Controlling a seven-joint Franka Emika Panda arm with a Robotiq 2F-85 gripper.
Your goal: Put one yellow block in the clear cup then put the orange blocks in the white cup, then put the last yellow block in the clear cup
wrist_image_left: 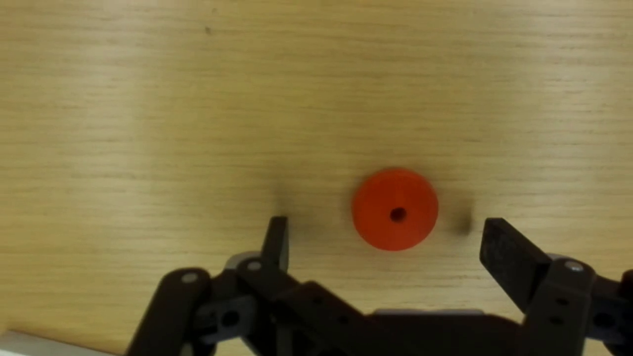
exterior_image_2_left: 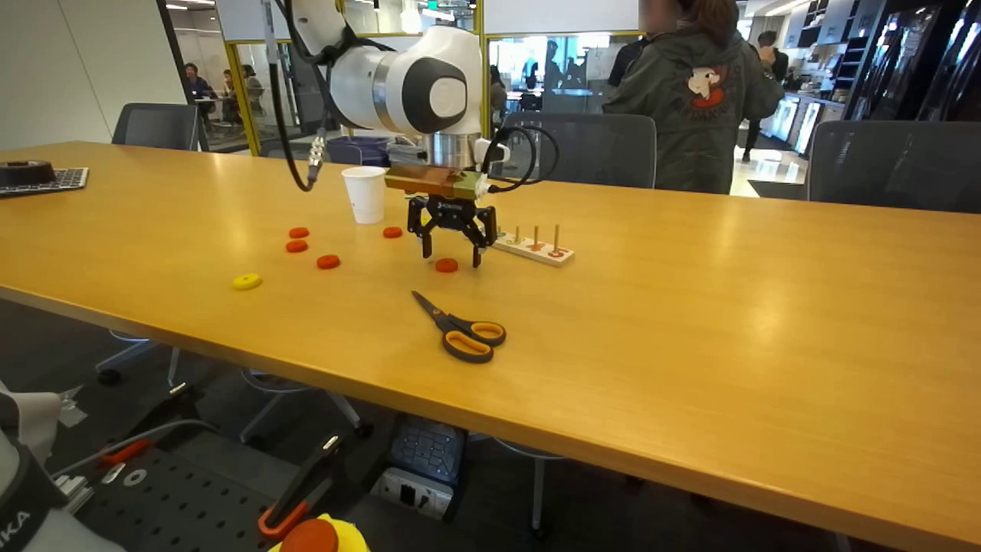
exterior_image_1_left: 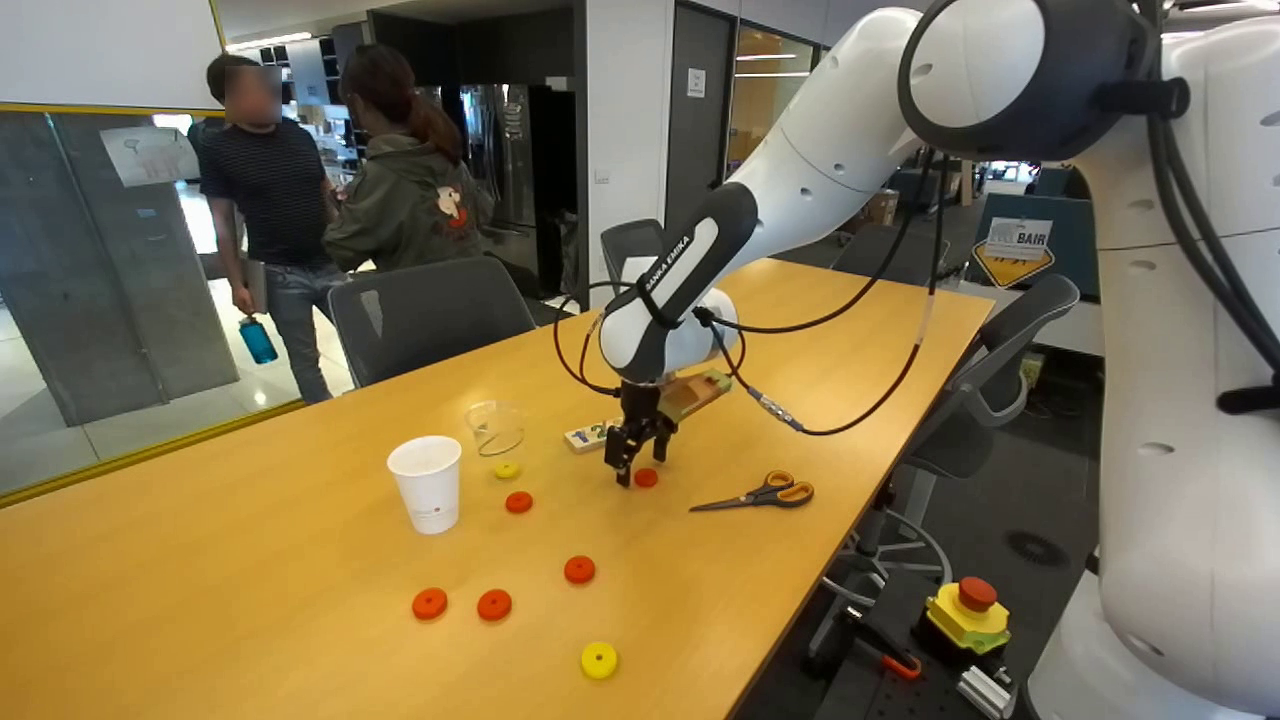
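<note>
Illegible print (exterior_image_1_left: pixel 428 513) on white cup (exterior_image_1_left: pixel 425 478), cut-off red button (exterior_image_2_left: pixel 310 536) in an exterior view

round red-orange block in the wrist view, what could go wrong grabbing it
The red-orange block lies low, so the open black tool might close above it. It sits nearer the fingertip at the wrist view's right, which may nudge it first. The black scissors with orange-lined handles lying nearby could be bumped.

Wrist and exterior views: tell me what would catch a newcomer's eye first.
In an exterior view, the bulky white arm dominates, stretched over the wooden table. In the wrist view, an orange block is framed by the open pincer, touching neither side. The white cup, upright on the table, comes next.
</note>
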